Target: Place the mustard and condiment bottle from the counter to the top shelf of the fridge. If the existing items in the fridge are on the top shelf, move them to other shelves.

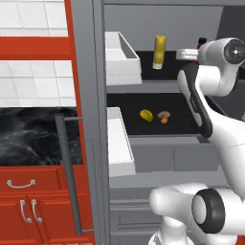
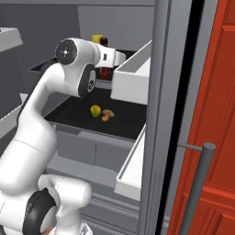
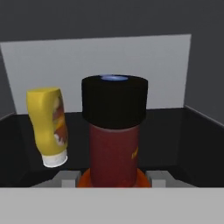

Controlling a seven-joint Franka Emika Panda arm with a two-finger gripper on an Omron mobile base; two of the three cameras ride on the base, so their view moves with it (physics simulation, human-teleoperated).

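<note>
Arm rises white from the base, elbow bent high, forearm slanting steeply up to the upper part of the fridge (image 1: 91, 95), whose door stands open. Wrist and hand sit over the top shelf (image 1: 143, 72), a flat black board. The gripper (image 3: 113, 178) is closed on the condiment bottle (image 3: 114, 135): in the hand view the dark red body fills the middle, wide black cap on top with a pale glint on its crown, an orange band at its foot, and a grey finger (image 3: 66, 178) pressed in at each side of the base. In the right base view the bottle (image 2: 105, 69) shows as a sliver of dark red beyond the hand, black cap above. Whether its base touches the shelf cannot be told. The mustard (image 1: 159, 51) is on the same top shelf, left of the red bottle in the hand view, a smooth glossy yellow squeeze bottle standing inverted on its pale narrow cap, leaning slightly, well clear of the back wall. One shelf down, also black, lie the yellow-green oval fruit (image 1: 146, 115) and just beside it the orange-tan mushroom-shaped piece (image 1: 164, 116), close but apart. White boxy door bins (image 1: 122, 57) hang on the open door. Left of the fridge, the counter (image 1: 33, 136), black veined marble over red cabinets (image 1: 28, 206) with curved silver handles; a long grey bar handle (image 1: 69, 172) runs down the door edge.
</note>
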